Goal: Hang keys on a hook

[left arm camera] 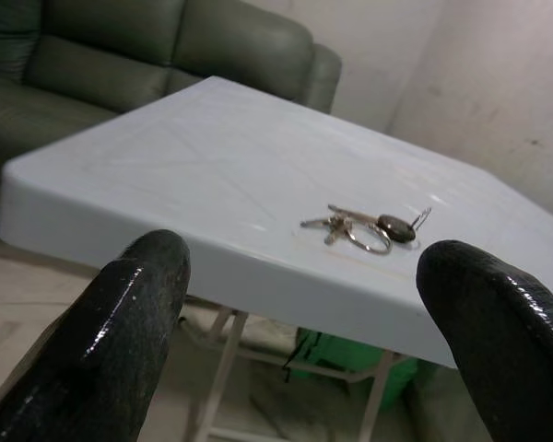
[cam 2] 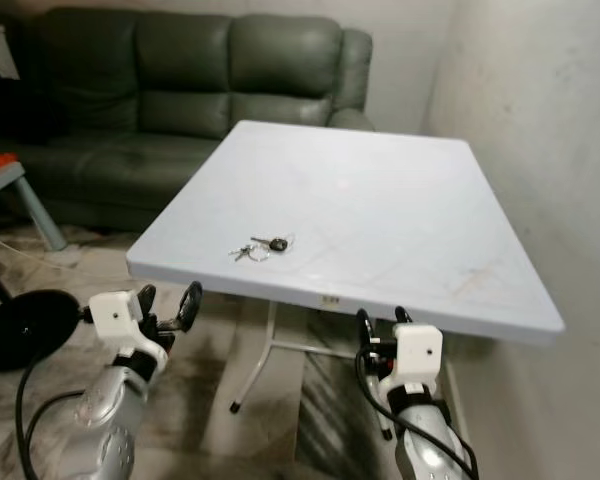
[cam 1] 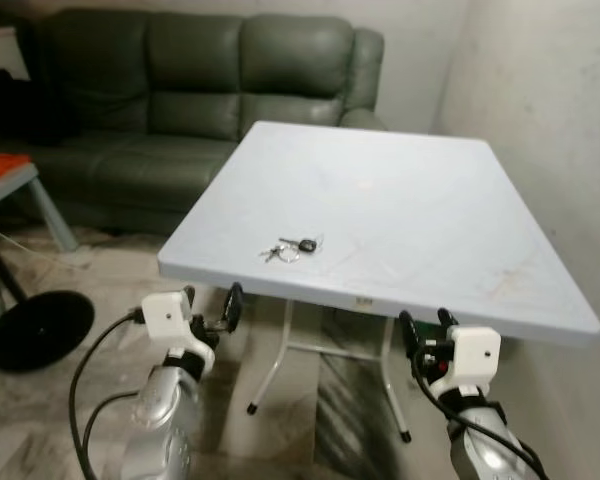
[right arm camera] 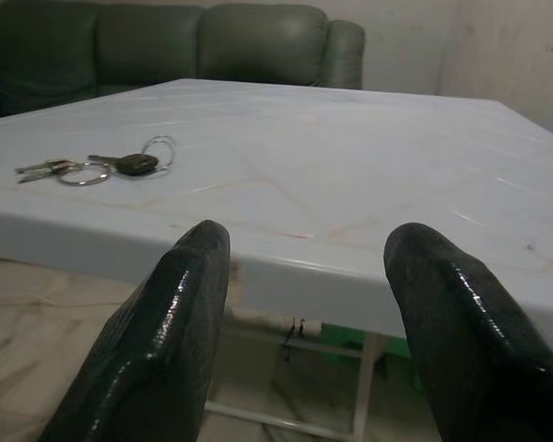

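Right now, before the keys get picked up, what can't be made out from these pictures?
- Hook: no hook can be made out on the wall or elsewhere.
- Keys: too small in the eye views to count; bunched together in the left wrist view.
- Table: far legs are hidden under its top.
- Sofa: its left end is cut off by the picture edge.
- Green thing under the table: mostly covered by the tabletop.

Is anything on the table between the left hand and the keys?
Nothing visible. The keys lie alone near the front edge of the white table, and the left hand, fingers open, sits just below that edge with bare tabletop between them.
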Motion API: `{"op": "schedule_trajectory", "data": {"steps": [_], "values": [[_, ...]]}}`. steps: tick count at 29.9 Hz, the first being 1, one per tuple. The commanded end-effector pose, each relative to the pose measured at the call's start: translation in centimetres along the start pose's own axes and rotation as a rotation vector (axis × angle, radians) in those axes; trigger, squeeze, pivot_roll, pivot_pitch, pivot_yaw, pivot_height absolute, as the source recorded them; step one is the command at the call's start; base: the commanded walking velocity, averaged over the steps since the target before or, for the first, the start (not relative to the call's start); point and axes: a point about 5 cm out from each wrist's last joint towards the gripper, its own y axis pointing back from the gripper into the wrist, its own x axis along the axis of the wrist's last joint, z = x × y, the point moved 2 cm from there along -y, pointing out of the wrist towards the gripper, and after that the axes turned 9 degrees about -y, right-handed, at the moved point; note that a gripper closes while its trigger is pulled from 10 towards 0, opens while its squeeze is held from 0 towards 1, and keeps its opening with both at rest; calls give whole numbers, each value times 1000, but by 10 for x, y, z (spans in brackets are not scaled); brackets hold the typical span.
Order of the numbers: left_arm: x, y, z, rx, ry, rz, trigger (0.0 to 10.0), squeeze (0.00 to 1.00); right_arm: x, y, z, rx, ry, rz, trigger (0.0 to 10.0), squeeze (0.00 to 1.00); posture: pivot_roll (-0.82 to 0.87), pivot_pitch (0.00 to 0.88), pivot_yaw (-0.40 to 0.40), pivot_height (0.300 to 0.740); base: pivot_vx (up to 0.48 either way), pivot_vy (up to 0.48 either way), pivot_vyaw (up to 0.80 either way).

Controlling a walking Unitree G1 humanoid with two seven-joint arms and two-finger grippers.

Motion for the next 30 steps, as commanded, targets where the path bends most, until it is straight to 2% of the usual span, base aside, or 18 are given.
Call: {"op": "schedule_trajectory", "data": {"steps": [1,17,23,30], "values": [[3,0,-7,20,-11,3,10000,0,6,-4,-6,10,-3,23,10000,0,-29,0,-42,740,0,472,0],[1,0,-7,34,-10,-17,10000,0,6,-4,-10,23,-3,18,10000,0,-25,0,-44,740,0,464,0],[-2,1,-4,27,-10,-35,10000,0,7,-4,-10,28,3,19,10000,0,-26,0,-46,740,0,0,0],[-5,4,2,-22,-46,-46,10000,0,8,-5,-10,29,4,19,10000,0,-27,0,-48,740,0,0,0]]}}
